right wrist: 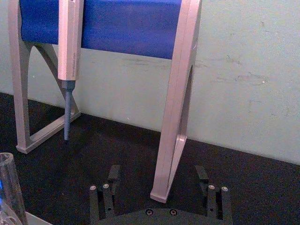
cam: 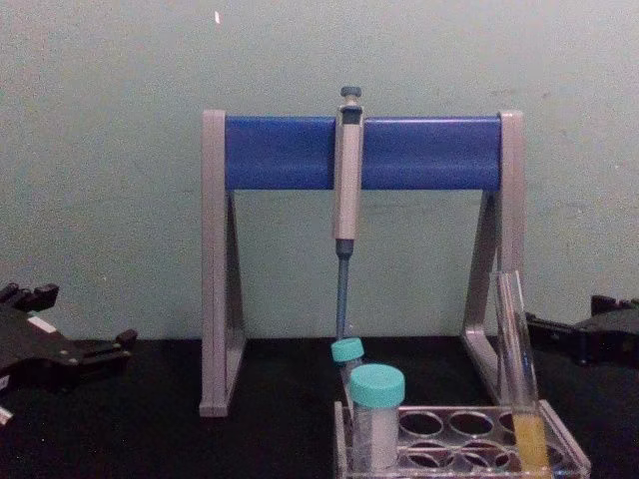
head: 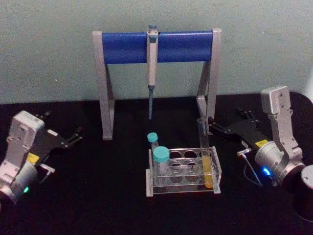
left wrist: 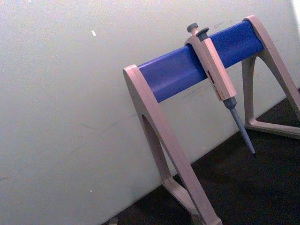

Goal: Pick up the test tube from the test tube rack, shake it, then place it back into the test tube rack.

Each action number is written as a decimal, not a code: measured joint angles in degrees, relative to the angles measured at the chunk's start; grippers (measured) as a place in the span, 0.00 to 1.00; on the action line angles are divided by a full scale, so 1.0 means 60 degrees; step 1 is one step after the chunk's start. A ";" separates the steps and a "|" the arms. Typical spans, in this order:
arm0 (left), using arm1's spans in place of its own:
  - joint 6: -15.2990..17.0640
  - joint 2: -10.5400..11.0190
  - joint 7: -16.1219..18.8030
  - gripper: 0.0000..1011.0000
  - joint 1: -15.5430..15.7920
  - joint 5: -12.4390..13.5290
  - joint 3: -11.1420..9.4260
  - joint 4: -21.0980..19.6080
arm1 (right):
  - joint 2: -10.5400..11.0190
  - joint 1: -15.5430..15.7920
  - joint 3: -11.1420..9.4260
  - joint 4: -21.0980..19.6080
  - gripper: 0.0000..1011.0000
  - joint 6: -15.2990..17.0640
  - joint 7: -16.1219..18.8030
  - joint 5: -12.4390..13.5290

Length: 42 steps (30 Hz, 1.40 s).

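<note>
Nearest the robot, the test tube rack [head: 182,172] sits on the black table [head: 98,196], a clear acrylic block with round holes in its top plate. At its right end stands the test tube [head: 205,152], capless and leaning slightly, with yellow-orange liquid in its lower part; its open mouth rises well above the rack. Two teal-capped tubes [head: 160,161] stand at the rack's left end, well apart from the glass one.

Just beyond and to the right of the tube, the right gripper [head: 218,128] hangs with its fingers spread apart and nothing between them, their tips pointing past the tube's upper part and close to it but not touching. The right wrist view confirms the open stance, with the tube's rim at the frame's edge rather than between the fingers.

The next step looks like the approach to grasp. To do it well, the gripper should slide sideways until the bare glass above the liquid sits squarely between the pads, then close gently, since thin glass may slip or crack. The lift should follow the tube's own lean so the bottom clears its hole without dragging the light rack.

The left gripper [head: 68,138] rests idle at the table's left side, fingers apart. Farthest back, the pipette stand [head: 156,46] carries a hanging pipette [head: 152,68] against the wall.
</note>
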<state>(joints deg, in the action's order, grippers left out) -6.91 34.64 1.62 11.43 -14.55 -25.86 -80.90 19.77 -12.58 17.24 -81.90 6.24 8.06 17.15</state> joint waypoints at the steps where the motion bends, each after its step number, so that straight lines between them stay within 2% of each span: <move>1: 0.0000 0.0000 0.0000 0.99 0.0000 0.0000 0.0000 0.0000 | 0.0001 0.0000 0.0001 0.0000 0.99 -0.0001 0.0000 0.0001; 42: 0.0000 0.0000 0.0000 0.99 0.0000 0.0000 0.0000 0.0000 | 0.0010 0.0000 0.0003 -0.0006 0.99 -0.0032 0.0000 0.0036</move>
<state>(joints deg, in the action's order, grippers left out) -6.91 34.65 1.62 11.43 -14.55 -25.86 -80.90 19.83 -12.58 17.26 -81.94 6.05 8.06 17.37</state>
